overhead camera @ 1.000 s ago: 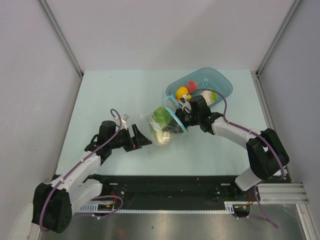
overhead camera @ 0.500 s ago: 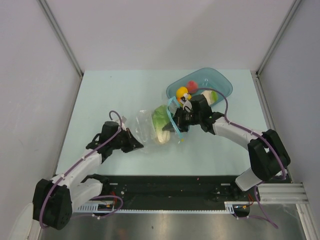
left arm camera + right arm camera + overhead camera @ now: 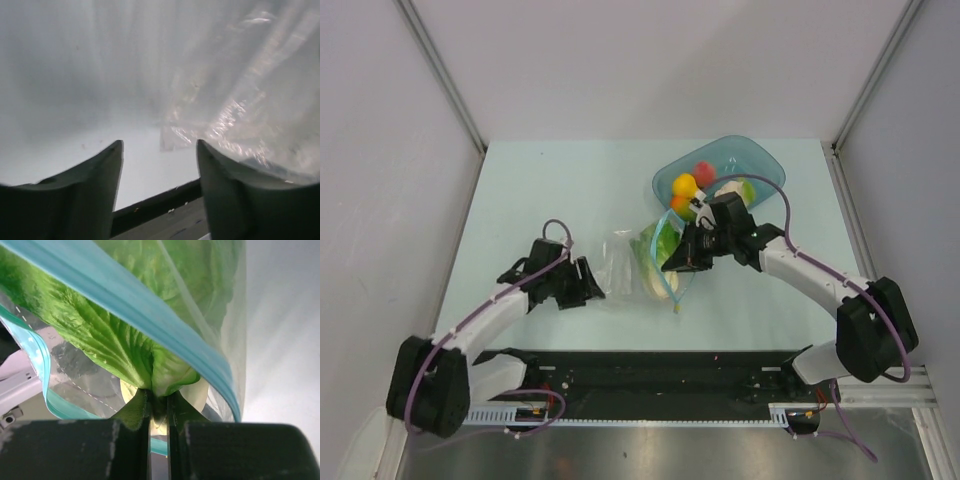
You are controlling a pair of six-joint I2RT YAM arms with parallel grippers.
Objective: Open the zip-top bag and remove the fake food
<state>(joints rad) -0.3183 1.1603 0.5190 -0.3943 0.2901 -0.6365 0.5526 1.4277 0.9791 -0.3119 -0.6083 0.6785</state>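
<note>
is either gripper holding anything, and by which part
The right gripper pinches the zip-top bag by the edge of its mouth. The left gripper is open, gripping nothing.

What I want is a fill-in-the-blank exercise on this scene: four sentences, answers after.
1. The right gripper is shut on the edge of the bag around the leafy green ___.
2. The left gripper is ___, gripping nothing.
3. The red piece lies in the teal ___.
4. The zip-top bag has a light ___ zip strip.
Missing words: cabbage; open; tray; blue.
</note>
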